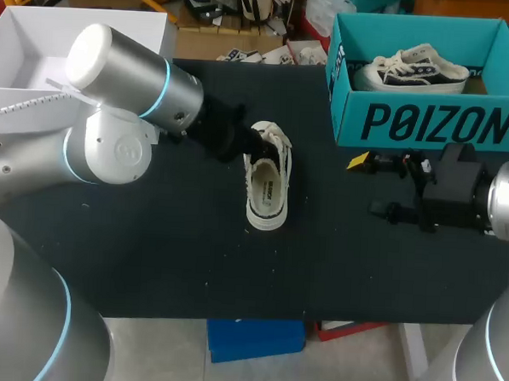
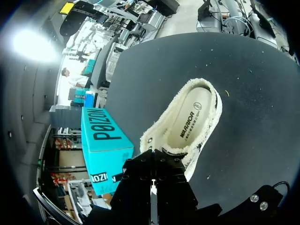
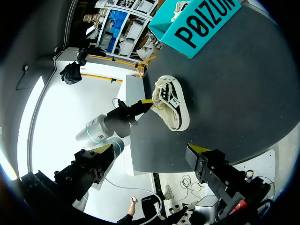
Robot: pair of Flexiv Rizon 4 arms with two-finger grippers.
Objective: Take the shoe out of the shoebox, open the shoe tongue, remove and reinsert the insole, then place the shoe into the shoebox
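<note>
A cream low-top shoe (image 1: 266,189) lies on the black table (image 1: 149,253), toe toward the back edge, with its printed insole (image 2: 190,119) showing in the opening. My left gripper (image 1: 247,146) sits at the shoe's lace end, shut on the tongue (image 3: 159,100); in the left wrist view its black fingers (image 2: 152,185) meet right at the shoe's (image 2: 187,122) frayed rim. The teal shoebox (image 1: 429,123) stands at the back right. My right gripper (image 1: 376,185) hovers open just in front of the box, to the right of the shoe (image 3: 171,110) and apart from it, nothing between its fingers (image 3: 199,151).
A second shoe (image 1: 412,69) lies inside the teal shoebox (image 2: 105,140). The black tabletop in front of the shoe and to its left is bare. My left arm's big silver links (image 1: 131,107) hang over the table's back left part.
</note>
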